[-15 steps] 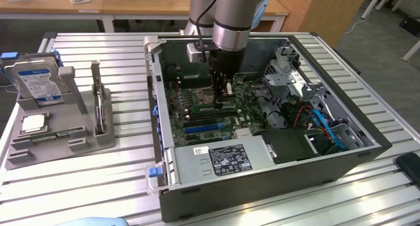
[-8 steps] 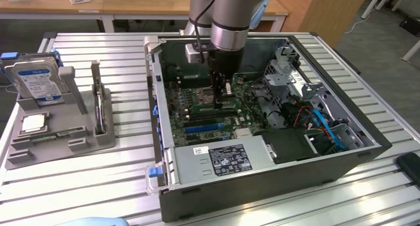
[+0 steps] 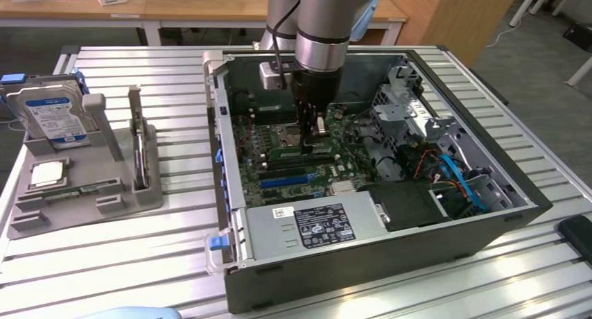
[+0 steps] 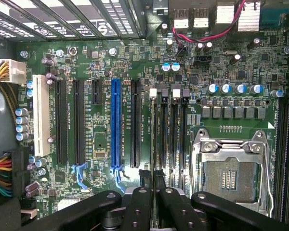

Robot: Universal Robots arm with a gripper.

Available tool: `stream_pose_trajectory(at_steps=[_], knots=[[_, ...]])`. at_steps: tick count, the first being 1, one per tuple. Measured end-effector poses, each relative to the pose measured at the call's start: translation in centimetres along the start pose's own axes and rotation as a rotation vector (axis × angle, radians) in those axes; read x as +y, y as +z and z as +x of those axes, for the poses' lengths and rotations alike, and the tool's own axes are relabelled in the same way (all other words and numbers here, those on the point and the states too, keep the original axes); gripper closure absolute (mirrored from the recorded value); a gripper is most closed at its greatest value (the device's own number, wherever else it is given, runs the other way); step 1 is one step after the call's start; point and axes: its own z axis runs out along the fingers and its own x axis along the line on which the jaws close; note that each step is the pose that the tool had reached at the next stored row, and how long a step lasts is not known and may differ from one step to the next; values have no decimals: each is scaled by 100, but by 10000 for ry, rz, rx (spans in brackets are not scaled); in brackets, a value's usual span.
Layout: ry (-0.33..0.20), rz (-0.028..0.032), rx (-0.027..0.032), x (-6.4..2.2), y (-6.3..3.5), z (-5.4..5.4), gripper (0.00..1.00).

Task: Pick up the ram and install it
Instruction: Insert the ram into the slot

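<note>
Nearest on the slatted metal bench [image 3: 93,263] stands an open computer case [image 3: 370,281], with its grey labelled power supply [image 3: 315,225] at the front.

Toward the exterior view's left, apart from the case, a grey holder [image 3: 55,218] rests on the bench. Another ram [image 3: 82,190] stick lies flat in a shallow recess at the front of this holder. It is a long, narrow, thin green stick with small dark parts along it. Just behind it sits the silver square processor chip [image 3: 48,173]. Farther back, the blue-labelled hard drive [image 3: 55,114] stands propped upright.

Deeper inside the case, the gripper [image 3: 310,140] hangs down over the green motherboard [image 3: 277,135], with its fingers at the ram, which stands upright at a memory slot. In the wrist view the gripper [image 4: 151,177] has its jaws drawn narrow, the two dark fingertips [image 4: 144,175] almost together. The thin edge of the ram sits between them. They hover above the row of black memory slots [image 4: 166,139], which lies between a blue expansion slot [image 4: 115,125] and the metal-framed processor socket [image 4: 231,173].
</note>
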Motion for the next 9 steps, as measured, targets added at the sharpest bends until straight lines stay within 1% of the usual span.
stream_pose_trajectory(at_steps=[6, 9], knots=[[-12, 9, -3, 0, -1, 0, 87], [-33, 32, -6, 0, -5, 1, 87]])
